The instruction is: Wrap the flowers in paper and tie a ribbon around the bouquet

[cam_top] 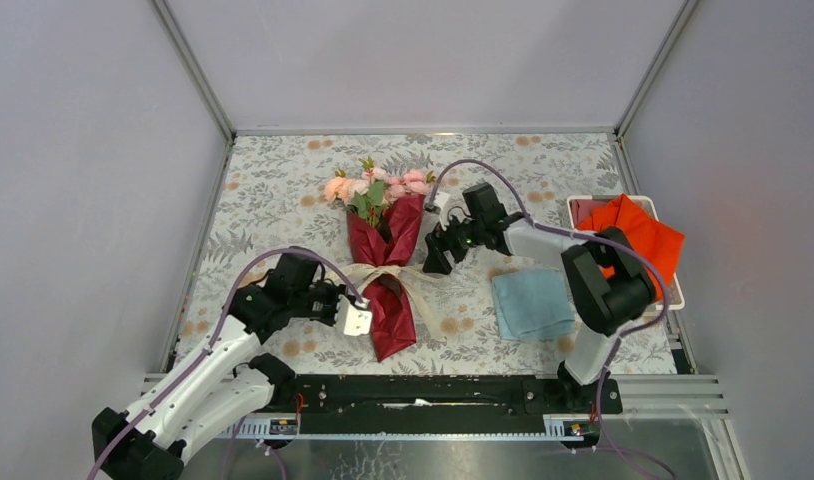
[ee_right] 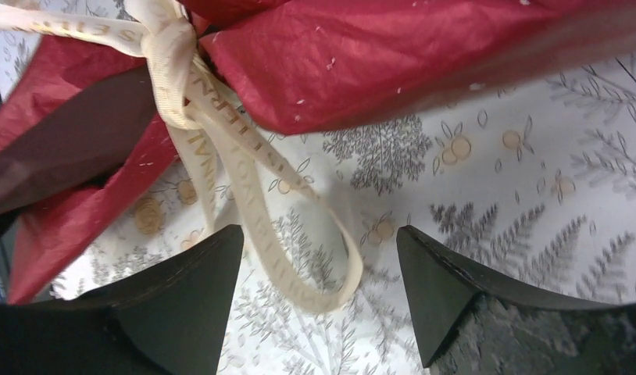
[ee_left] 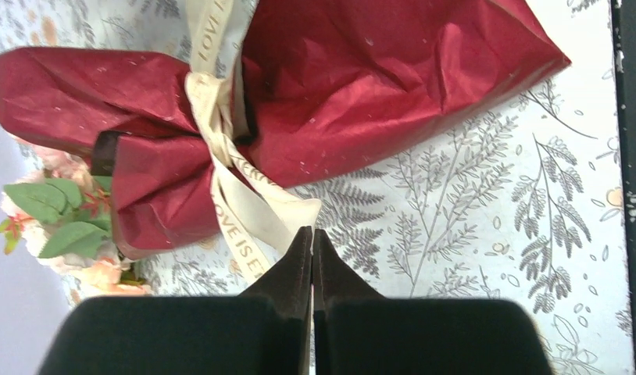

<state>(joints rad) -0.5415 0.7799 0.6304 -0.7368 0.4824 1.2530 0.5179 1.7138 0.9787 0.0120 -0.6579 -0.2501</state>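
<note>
Grey panels close in a worktop (cam_top: 273, 190) covered by a fern-and-blossom print. At the left of the overhead view, the left end effector (cam_top: 363, 316) reaches toward the lower part of the bouquet (cam_top: 385, 262), which lies near the middle with its narrow tip toward the arms. The left wrist camera shows what the overhead cannot: the two fingers (ee_left: 295, 266) are pressed flat together, their tip right at a fold of the ribbon (ee_left: 221, 125). Whether any ribbon is pinched there cannot be told. That view also shows gold lettering on the cream band and the knot cinching the paper (ee_left: 377, 78) at its waist.

The flowers (cam_top: 375, 188), pink and peach with green leaves, fan out of the wide far end; the right wrist camera shows none of them. Just right of the bouquet, the right end effector (cam_top: 435, 262) has its fingers well apart, and its own camera shows a loop of ribbon lying on the print between them. Only the overhead view takes in a folded blue cloth (cam_top: 531, 303) further right and an orange-red cloth (cam_top: 638, 232) in a white tray (cam_top: 576, 203).
</note>
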